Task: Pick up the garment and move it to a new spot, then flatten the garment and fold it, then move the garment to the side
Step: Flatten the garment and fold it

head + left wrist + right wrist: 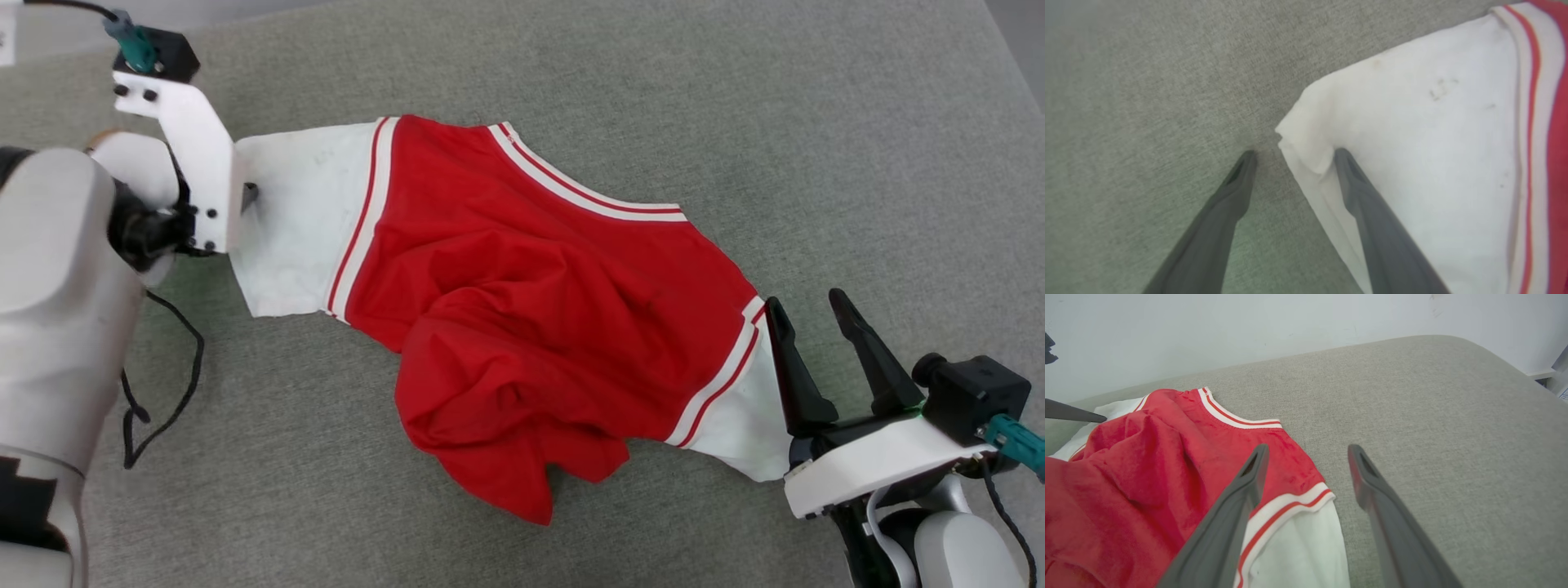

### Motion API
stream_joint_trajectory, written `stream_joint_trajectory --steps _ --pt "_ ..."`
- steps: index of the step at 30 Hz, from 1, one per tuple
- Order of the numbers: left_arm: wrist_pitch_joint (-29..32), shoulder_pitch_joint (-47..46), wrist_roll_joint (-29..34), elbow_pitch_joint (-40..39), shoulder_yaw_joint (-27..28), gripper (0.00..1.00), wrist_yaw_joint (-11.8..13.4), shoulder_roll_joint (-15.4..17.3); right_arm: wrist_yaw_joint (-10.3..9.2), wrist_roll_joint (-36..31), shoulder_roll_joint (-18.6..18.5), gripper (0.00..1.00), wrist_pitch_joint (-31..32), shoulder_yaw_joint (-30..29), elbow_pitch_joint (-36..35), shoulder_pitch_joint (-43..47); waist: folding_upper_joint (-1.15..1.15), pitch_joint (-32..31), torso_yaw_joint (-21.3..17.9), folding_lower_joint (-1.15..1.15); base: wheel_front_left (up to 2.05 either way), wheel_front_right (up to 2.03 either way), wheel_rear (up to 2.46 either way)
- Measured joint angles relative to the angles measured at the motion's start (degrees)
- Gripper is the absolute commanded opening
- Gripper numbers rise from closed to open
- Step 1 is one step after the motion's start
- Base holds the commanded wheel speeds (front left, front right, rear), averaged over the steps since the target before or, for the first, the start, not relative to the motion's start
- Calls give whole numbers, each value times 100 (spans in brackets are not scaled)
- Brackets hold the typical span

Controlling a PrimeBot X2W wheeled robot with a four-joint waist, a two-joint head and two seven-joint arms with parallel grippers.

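Note:
The garment, red with white sleeves and red-and-white striped trim, lies stretched from upper left to lower right on the grey cushion. Its red body is bunched and wrinkled in the middle. My left gripper is at the edge of the upper-left white sleeve. In the left wrist view that gripper is open, one finger on the sleeve and the sleeve's corner between the tips. My right gripper stands open beside the lower-right sleeve. In the right wrist view it straddles that sleeve's edge.
A black cable loops on the cushion beside my pale left arm. The cushion's rounded far edge meets a pale wall. Open grey surface lies to the right of the garment and in front of it.

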Motion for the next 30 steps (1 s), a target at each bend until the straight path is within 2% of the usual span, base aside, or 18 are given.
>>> stream_joint_trajectory --steps 3,4,5,6,10,18,25,30 --pt "346 -113 -257 120 3 100 -3 33 0 45 2 100 -44 52 52 -77 0 106 -108 -1 0 0 0" --pt "457 -146 -344 140 13 80 -3 33 0 60 1 100 -57 38 63 -88 0 139 -133 -1 0 0 0" --pt "550 -176 -400 151 13 36 -2 34 0 59 2 100 -67 23 84 -90 0 166 -152 -1 0 0 0" --pt "579 -186 -478 162 34 0 3 35 -1 77 1 100 -74 4 109 -90 0 188 -166 -1 0 0 0" --pt "495 -166 -584 177 45 0 2 -26 0 102 1 100 -88 -54 183 -104 0 183 -160 -1 0 0 0" --pt "-672 220 -459 238 -3 0 75 -219 0 394 -21 100 213 -253 358 -153 0 -145 38 0 0 0 0" --pt "-1944 667 -392 146 116 0 321 -374 -1 1031 -608 100 1021 -539 541 -134 0 -642 275 0 0 0 0" --pt "-2493 1160 -426 -214 176 0 458 -450 -1 1288 -962 100 1912 -829 593 16 0 -1026 436 0 0 0 0"
